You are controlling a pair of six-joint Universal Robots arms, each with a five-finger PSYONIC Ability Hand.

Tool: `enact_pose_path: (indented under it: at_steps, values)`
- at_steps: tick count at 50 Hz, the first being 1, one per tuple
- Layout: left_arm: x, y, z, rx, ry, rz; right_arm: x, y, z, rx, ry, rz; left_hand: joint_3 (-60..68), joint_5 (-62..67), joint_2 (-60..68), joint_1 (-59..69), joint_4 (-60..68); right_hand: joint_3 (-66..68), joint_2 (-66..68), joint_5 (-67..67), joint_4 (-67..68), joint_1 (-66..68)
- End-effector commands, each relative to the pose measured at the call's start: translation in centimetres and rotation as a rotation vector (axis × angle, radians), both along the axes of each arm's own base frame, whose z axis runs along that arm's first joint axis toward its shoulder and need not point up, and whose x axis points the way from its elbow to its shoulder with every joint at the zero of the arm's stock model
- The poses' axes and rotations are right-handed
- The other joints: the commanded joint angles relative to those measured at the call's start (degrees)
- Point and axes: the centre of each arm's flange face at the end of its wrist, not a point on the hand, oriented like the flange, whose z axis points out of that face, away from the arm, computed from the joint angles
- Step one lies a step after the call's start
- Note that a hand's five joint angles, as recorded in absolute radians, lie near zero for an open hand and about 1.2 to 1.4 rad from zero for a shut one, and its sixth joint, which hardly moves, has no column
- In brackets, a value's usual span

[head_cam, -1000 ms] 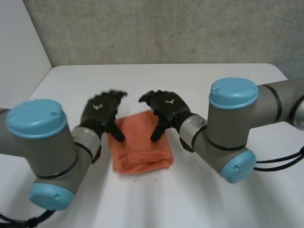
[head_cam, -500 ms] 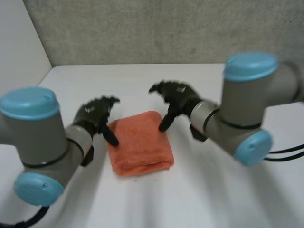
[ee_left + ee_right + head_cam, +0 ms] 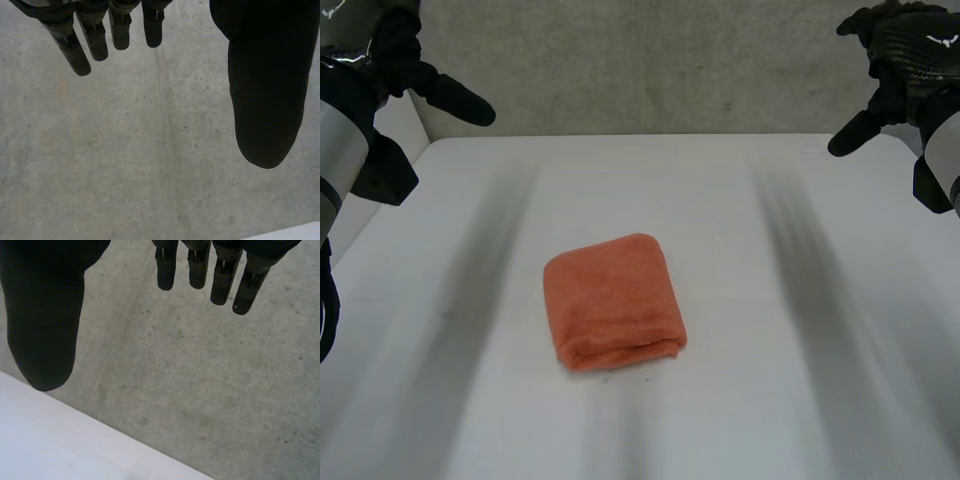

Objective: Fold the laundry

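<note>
Head view, taken from left to right: the left hand (image 3: 398, 50) hangs high at the far left corner of the white table (image 3: 780, 400), in front of the grey concrete wall (image 3: 650, 60), its thumb sticking out towards the middle, and it carries nothing. Left wrist view bears this out: its fingers (image 3: 75, 47) are straight and slightly spread, the thumb (image 3: 265, 90) stands well apart from them, and the wall shows through the gap between them. Near the middle of the table lies the orange towel (image 3: 613, 300), folded into a thick, compact rectangle with its rolled edge on the near side. It lies flat on the surface, well apart from both hands. At the far right corner the right hand (image 3: 910, 45) is likewise up off the table, its thumb pointing down and inward. Right wrist view shows its fingers (image 3: 220, 282) straight, the thumb (image 3: 45, 320) wide of them, grasping nothing, with wall and a strip of table beyond.
</note>
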Motion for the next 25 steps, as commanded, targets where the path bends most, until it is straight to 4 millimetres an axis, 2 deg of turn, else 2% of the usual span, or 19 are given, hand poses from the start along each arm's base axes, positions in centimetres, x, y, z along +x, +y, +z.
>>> enact_pose_path:
  at_steps: [1,9,14,19,25]
  values:
    - [-0.1,0.1,-0.9,0.058,-0.029,-0.022,0.4,-0.2,-0.7,0.009,0.038,0.011,0.41,-1.6,0.38,-0.42,0.14,-1.89,-2.59,-3.91,-3.25,-1.55]
    - [-0.2,-0.2,-2.9,0.162,-0.123,-0.014,0.4,-0.1,-0.7,-0.014,0.112,0.01,0.41,-1.6,0.38,-0.42,0.14,-1.89,-2.59,-3.91,-3.25,-1.55]
    - [-0.3,0.2,-4.0,0.195,-0.281,-0.006,0.4,-0.1,-0.7,-0.029,0.15,0.003,0.41,-1.6,0.38,-0.42,0.14,-1.89,-2.59,-3.91,-3.25,-1.55]
    - [-0.3,0.3,-4.4,0.185,-0.349,0.005,0.4,-0.2,-0.7,-0.03,0.149,0.004,0.41,-1.6,0.38,-0.42,0.14,-1.89,-2.59,-3.91,-3.25,-1.55]
    - [-0.4,0.3,-4.3,0.179,-0.354,0.003,0.4,-0.2,-0.7,-0.027,0.15,0.004,0.41,-1.6,0.38,-0.42,0.14,-1.89,-2.59,-3.91,-3.25,-1.55]
